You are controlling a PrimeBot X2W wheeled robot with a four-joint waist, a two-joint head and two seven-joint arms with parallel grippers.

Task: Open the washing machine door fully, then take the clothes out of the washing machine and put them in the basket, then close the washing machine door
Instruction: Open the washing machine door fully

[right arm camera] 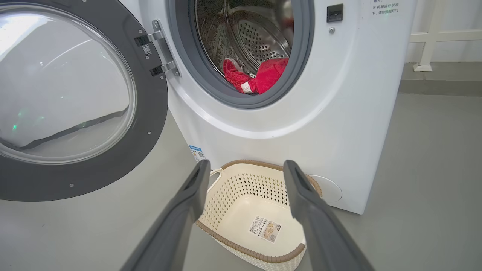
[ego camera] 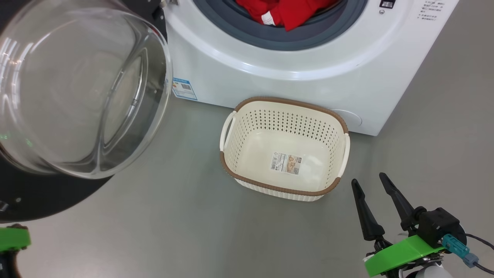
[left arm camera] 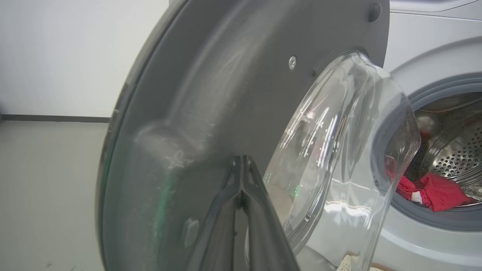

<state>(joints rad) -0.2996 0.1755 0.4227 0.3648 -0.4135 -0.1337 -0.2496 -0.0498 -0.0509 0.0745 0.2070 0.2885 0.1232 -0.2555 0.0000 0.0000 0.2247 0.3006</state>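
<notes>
Black-rimmed and seemingly swung fully wide at left, the washing machine door (ego camera: 77, 96) has the left end effector (left arm camera: 241, 162) pinched together at its inner face, plain from the left wrist view rather than the head view, while red clothes (ego camera: 285, 13) lie in the washing machine (ego camera: 289, 77), the basket (ego camera: 285, 150) sits empty before it and the right end effector (ego camera: 367, 178) hangs spread apart, so unloading and closing remain.

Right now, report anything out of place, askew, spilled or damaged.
Nothing spilled or broken. The basket sits upright on the floor, slightly askew to the washing machine. The clothes lie at the lip of the drum. Only oddity: a whitish scuffed patch on the grey inner face of the washing machine door.
</notes>
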